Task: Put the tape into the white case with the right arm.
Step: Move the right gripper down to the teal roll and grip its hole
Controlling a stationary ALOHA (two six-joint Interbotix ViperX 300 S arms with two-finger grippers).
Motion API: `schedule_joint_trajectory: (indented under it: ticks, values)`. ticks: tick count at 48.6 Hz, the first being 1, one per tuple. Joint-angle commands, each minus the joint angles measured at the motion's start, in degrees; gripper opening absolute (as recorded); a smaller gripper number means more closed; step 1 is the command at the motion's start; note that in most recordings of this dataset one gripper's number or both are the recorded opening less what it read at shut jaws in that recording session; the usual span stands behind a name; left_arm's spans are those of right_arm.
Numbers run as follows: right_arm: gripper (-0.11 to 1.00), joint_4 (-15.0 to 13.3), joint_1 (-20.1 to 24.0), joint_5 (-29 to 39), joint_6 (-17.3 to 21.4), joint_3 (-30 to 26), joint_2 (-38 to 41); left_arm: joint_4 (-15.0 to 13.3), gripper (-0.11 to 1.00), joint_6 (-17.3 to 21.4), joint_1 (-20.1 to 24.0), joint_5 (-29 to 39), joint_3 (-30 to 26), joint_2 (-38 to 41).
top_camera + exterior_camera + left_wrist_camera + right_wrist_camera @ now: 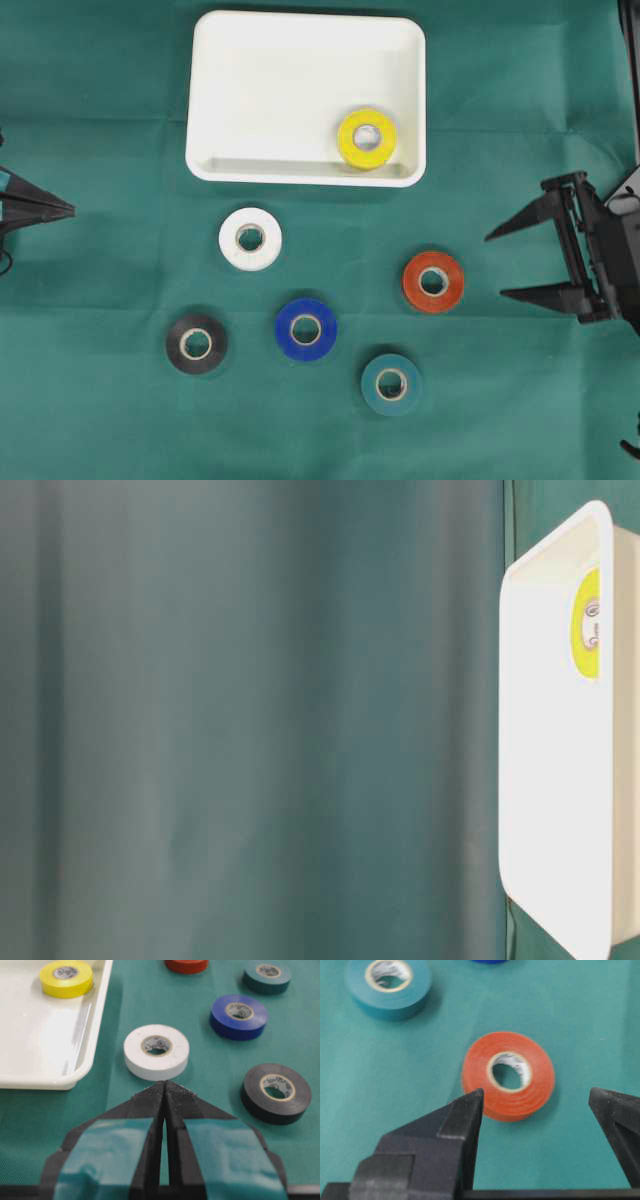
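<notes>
Table cover (120, 420): green cloth, matt, fine weave, faint creases
White case (300, 60): smooth plastic; glossy, soft highlights on floor and rim
Yellow tape (367, 138): smooth, slightly shiny band; paper-like core
Red tape (508, 1075): smooth vinyl-looking band; pale card core
Black tape (275, 1092): satin sheen
Left gripper (165, 1089): matt black plastic, grainy tips; teal tape patches
Right gripper (505, 264): matt black plastic

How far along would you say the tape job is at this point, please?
Done: the yellow roll lies in the white case. In hand: nothing; the right gripper is open, facing the red roll. Left: red, white, blue, black and teal rolls on the cloth.
</notes>
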Motion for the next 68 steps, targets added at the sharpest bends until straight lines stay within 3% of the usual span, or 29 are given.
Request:
schedule_joint_trajectory:
  ticks: [1,27,47,68]
  values:
    - [0.57,-0.09,0.79,-0.26,0.09,-0.18,0.00,-0.09,0.01,0.00,-0.09,-0.44,-0.70,0.44]
    - [0.57,-0.09,3.69,-1.05,0.00,-2.64,3.52,0.00,0.01,0.00,-0.09,-0.44,-0.62,0.44]
    - [0.57,-0.09,6.59,-9.32,-0.18,-11.69,20.48,-0.09,0.01,0.00,-0.09,-0.53,-0.62,0.44]
    - [0.57,-0.09,10.11,-9.76,-0.09,-24.08,36.56,0.00,0.01,0.00,-0.09,-0.53,-0.44,0.44]
